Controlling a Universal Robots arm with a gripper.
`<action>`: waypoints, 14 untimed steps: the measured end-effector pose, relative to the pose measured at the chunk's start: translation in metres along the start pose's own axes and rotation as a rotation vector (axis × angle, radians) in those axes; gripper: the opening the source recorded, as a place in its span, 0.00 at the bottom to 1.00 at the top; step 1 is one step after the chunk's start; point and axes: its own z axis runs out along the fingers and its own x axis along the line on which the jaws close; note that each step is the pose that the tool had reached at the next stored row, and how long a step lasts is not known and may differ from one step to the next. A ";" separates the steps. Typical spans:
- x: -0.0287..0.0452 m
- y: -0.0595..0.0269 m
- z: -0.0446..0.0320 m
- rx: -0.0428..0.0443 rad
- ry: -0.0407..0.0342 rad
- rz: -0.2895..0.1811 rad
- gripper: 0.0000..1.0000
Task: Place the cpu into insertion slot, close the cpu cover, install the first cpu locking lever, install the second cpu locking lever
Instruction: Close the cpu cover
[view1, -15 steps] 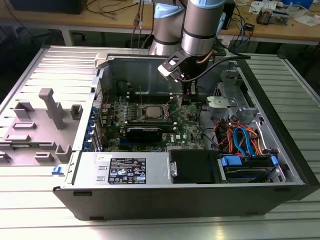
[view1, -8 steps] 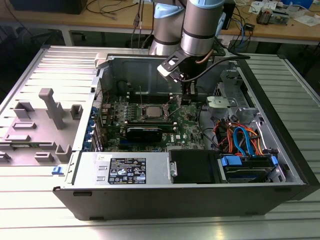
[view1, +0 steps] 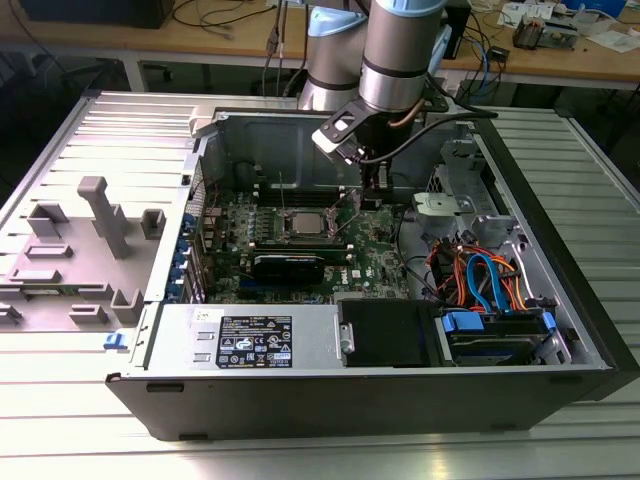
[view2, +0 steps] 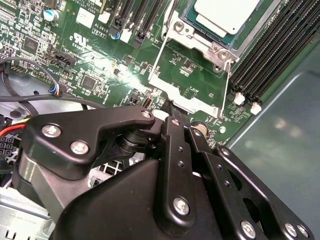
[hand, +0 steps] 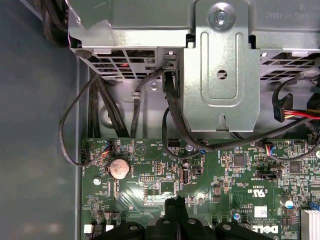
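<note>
Inside the case, the cpu lies seated in the slot, so placing looks done. The cover stands open, and closing and locking are not yet done. The claw has its fingers together at the cover's edge.

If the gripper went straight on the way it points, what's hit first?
Probably the near edge of the open cpu cover, right at the tip of the gripper in the second wrist view. Depth is unclear; it might instead land on the green motherboard beside it.
</note>
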 end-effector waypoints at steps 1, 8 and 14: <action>0.0000 -0.0004 0.0000 0.0000 0.0000 0.000 0.11; -0.0001 -0.0041 0.0000 0.0000 0.0000 0.000 0.11; -0.0001 -0.0068 0.0000 0.0000 -0.0001 0.000 0.11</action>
